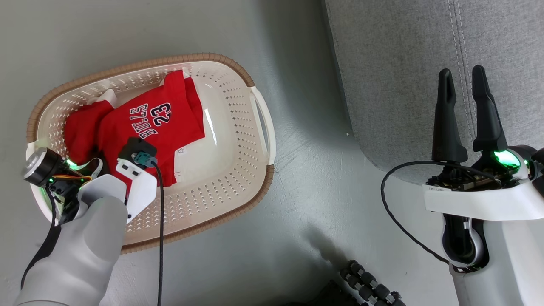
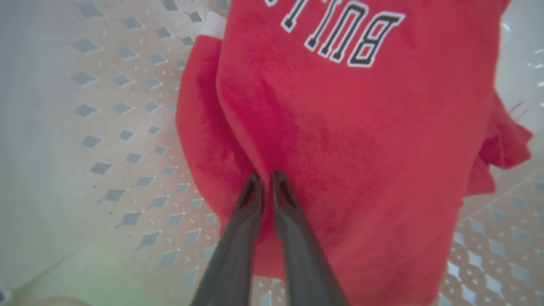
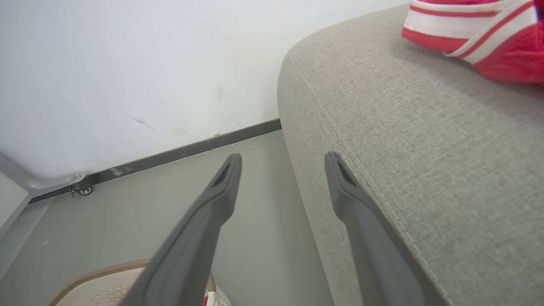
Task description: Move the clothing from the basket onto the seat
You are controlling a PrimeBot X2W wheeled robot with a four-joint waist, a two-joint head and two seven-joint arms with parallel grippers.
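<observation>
A soft bright red jersey [image 1: 157, 123] with dark "BULLS 23" lettering lies crumpled inside the oval cream-white perforated plastic basket [image 1: 229, 68] with a brown woven-look rim. It sits toward the basket's left half, leaving the pale bottom bare on the right. In the left wrist view, the left pincer [image 2: 263, 176] is closed on a raised fold of the jersey just below the lettering. Its two dark fingertips are almost touching, with red cloth pinched between them.

The basket stands on a grey floor [image 1: 306, 191], just left of the large light grey fabric-upholstered sofa [image 1: 395, 85] with stitched seams. A second red striped garment [image 3: 480, 34] with white trim rests on the sofa's top surface, well back from its rounded edge. The right pincer [image 1: 462, 74] hangs over that edge with its fingers spread apart and nothing between them. In the right wrist view a white wall [image 3: 127, 63] rises behind the floor.
</observation>
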